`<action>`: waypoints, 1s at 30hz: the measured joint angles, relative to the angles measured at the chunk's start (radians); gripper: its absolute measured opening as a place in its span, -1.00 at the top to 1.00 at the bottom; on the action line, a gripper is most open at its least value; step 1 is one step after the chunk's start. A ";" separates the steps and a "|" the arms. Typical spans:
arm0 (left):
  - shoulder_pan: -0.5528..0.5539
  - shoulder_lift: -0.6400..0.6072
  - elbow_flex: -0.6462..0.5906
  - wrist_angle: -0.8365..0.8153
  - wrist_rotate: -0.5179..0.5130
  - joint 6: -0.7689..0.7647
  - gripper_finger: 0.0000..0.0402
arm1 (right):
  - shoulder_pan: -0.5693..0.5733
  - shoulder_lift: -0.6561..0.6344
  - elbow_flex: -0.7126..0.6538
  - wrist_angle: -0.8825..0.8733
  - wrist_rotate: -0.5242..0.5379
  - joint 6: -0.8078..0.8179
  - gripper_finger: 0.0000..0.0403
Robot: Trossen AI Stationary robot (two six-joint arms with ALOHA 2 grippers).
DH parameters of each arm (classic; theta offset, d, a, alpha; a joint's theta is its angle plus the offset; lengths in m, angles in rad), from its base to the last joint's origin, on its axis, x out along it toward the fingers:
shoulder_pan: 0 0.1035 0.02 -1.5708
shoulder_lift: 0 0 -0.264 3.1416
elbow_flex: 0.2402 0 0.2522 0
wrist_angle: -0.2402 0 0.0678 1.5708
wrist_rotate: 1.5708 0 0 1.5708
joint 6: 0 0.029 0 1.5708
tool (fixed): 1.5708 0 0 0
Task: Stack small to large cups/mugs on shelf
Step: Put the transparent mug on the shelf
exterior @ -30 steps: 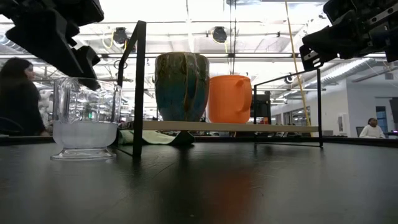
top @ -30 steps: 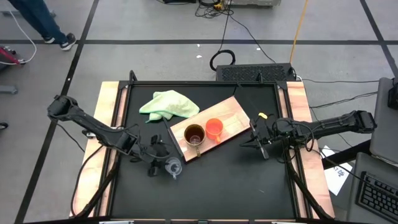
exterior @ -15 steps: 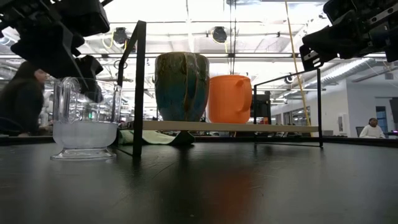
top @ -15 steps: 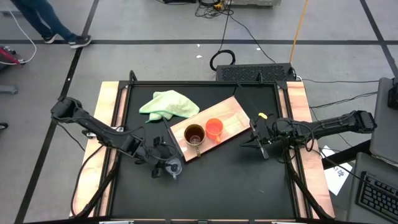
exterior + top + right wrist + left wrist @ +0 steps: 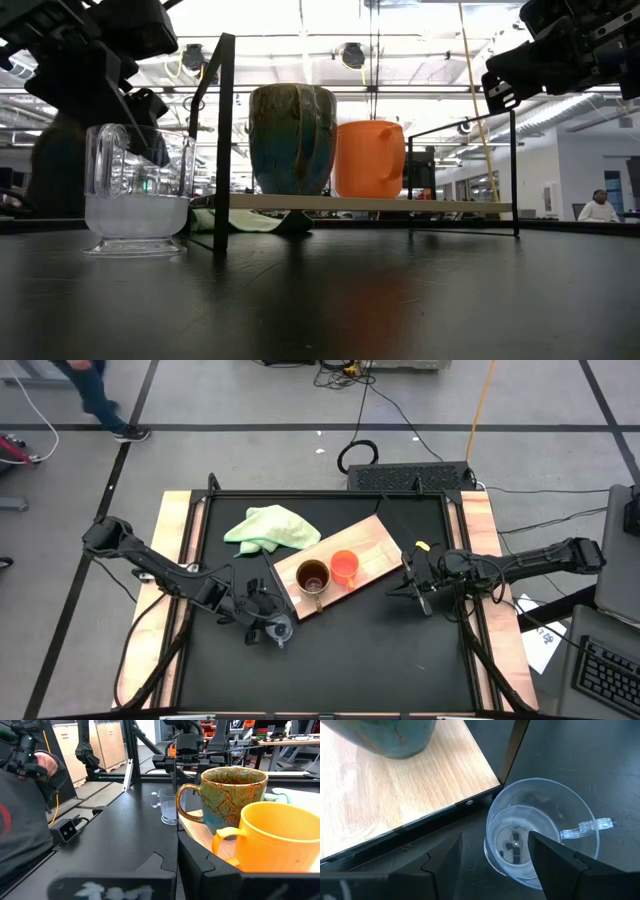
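Spanning the whole work area, the black tabletop [image 5: 330, 660] carries every item. On it, the shelf [image 5: 375, 545], a light-wood board with a dark edge, lies at an angle near the centre, with a pale green cloth [image 5: 270, 527] bunched just beside its far left end. The large tan-brown mug [image 5: 312, 576] stands upright on the near left end of the shelf, handle toward the front of the tabletop; in the low view its side shows a teal and brown glaze [image 5: 292, 138]. The medium orange cup [image 5: 344, 566] stands upright on the shelf just beside the mug, on its right. The small clear glass cup [image 5: 279, 628] stands upright on the tabletop, off the shelf and just beside the shelf's near left corner; the left wrist view shows it close against the dark edge [image 5: 535, 840]. The left gripper [image 5: 266, 622] is at the glass cup, its fingers [image 5: 440, 865] spread wide, one outside the cup and the other over its opening, gripping nothing. The right gripper [image 5: 400, 586] waits above the tabletop to the right of the shelf, its fingers closed together and empty.
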 joint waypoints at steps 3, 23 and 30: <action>0.000 0.000 0.000 0.000 0.000 0.000 -0.14 | 0.000 0.000 0.000 0.000 0.000 0.000 1.00; 0.000 0.051 0.000 0.022 0.006 0.024 0.40 | 0.000 0.000 0.000 0.000 0.000 0.000 1.00; 0.000 0.051 0.000 0.022 0.027 0.034 0.92 | 0.000 0.000 0.000 0.000 0.000 0.000 1.00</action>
